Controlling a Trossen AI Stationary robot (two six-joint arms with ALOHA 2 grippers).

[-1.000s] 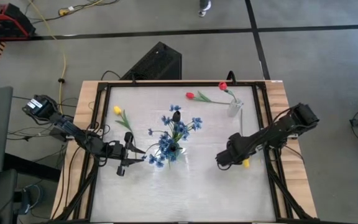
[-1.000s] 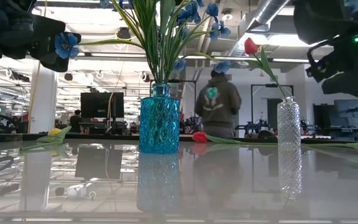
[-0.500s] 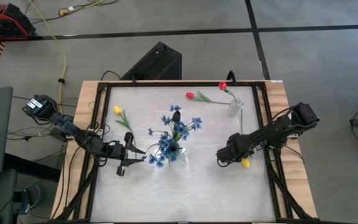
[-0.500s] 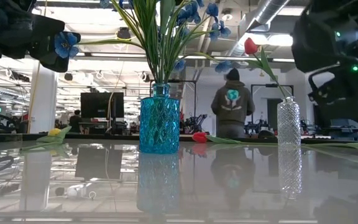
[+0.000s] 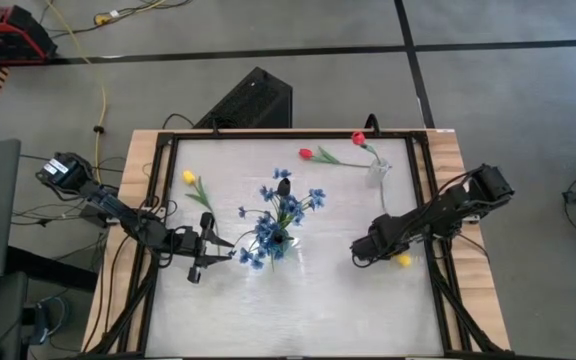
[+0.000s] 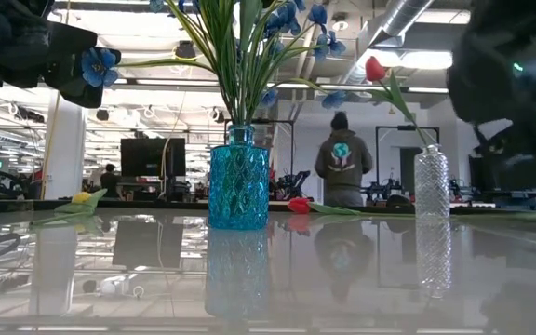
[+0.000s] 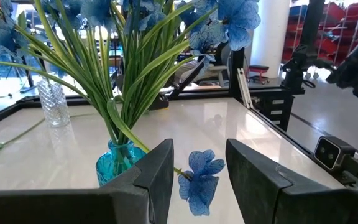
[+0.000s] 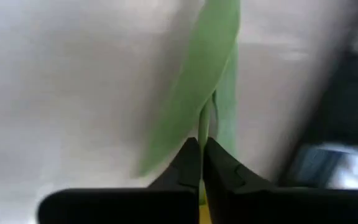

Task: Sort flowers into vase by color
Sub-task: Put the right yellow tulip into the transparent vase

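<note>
My right hand has just pinched shut on the yellow tulip's stem, low on the tabletop; bloom just behind it. Pickup secured, lift can follow. Left hand open, hovering just short of the blue vase.

White table, person in hooded top beyond it, black case on floor, red box
</note>
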